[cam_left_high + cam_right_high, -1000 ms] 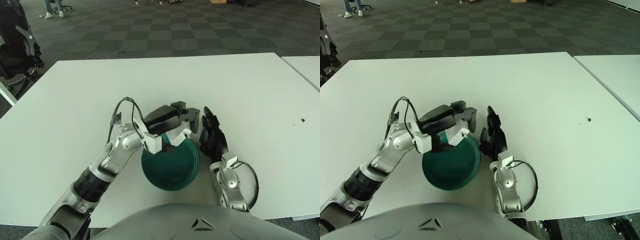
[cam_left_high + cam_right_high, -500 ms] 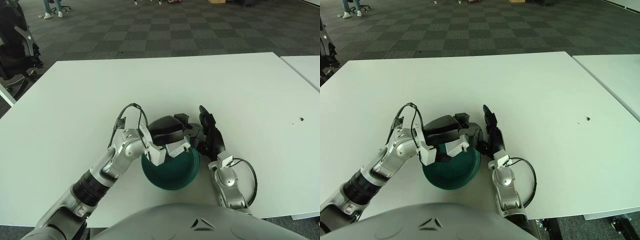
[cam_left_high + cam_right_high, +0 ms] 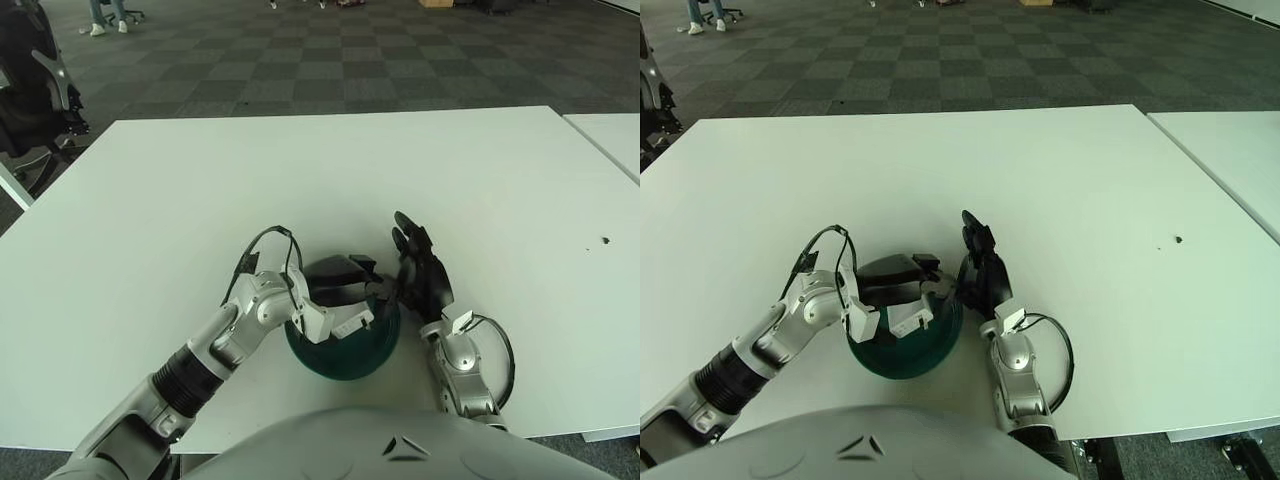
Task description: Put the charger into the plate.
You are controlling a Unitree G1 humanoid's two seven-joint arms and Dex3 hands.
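The charger (image 3: 352, 322) is a white block at lower centre of the frame, held in the left hand (image 3: 340, 297) just above the dark green plate (image 3: 345, 352). Its long axis runs roughly left to right across the frame, tilted slightly so its right end sits a little higher. Whether it touches the plate's surface cannot be told, since the hand covers most of it.

The left arm comes in from the lower left corner, forearm angled up and to the right, with the wrist bent so the black fingers reach over the plate's upper half and close around the charger.

The right hand (image 3: 420, 275) stands just to the right of the plate, against its upper right rim, palm turned toward the plate and fingers pointing up toward the top of the frame, loosely extended and gripping nothing. Its forearm rises from the bottom edge, right of centre.

Everything rests on a white table (image 3: 480, 180).
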